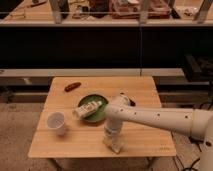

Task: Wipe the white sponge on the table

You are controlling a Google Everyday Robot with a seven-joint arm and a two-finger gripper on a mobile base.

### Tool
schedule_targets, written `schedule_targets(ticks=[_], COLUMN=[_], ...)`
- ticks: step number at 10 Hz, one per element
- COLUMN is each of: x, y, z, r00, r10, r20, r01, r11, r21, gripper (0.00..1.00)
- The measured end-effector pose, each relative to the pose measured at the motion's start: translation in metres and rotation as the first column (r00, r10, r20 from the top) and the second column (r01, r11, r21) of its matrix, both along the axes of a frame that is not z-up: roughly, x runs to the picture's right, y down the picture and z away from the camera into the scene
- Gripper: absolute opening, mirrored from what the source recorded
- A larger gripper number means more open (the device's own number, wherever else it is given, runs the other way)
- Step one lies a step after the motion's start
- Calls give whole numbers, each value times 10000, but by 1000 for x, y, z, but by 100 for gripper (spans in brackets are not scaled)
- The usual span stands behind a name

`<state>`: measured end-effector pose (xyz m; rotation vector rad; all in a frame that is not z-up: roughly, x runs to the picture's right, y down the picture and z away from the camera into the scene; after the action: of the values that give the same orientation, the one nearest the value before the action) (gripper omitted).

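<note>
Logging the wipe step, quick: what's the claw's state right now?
Claw: down at the white sponge near the front edge of the table; it grips the sponge.

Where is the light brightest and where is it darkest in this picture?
Camera view: warm light falls on the table and on the counter at the back; the panel between them is almost black. The tool sits lit, over the white sponge near the table's front edge.

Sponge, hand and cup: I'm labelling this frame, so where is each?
white sponge (115, 146): camera view, its lower corner.
hand (111, 136): camera view, its tip, right above the sponge.
cup (57, 126): camera view, middle of its side wall.
</note>
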<state>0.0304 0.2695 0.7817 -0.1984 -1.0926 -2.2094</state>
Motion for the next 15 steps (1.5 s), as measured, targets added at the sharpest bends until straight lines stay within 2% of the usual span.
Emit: schedule_targets(ticks=[3, 5, 7, 10, 11, 14, 15], x=[46, 78, 93, 105, 105, 97, 88], y=[-7, -14, -23, -37, -46, -67, -72], z=[3, 2, 3, 17, 28, 54, 63], r00=[9946, 9819, 9685, 9521, 9479, 9440, 9470], r10=[800, 1333, 1674, 2087, 2216, 2402, 2325], r20=[-668, -1347, -1844, -2235, -2290, -2261, -2218], r01=[-797, -1294, -1582, -1913, -2014, -2161, -2095], r11=[9968, 9909, 9854, 9767, 9735, 9682, 9701], r21=[65, 370, 636, 973, 1084, 1260, 1227], gripper=[0, 0, 0, 0, 0, 0, 0])
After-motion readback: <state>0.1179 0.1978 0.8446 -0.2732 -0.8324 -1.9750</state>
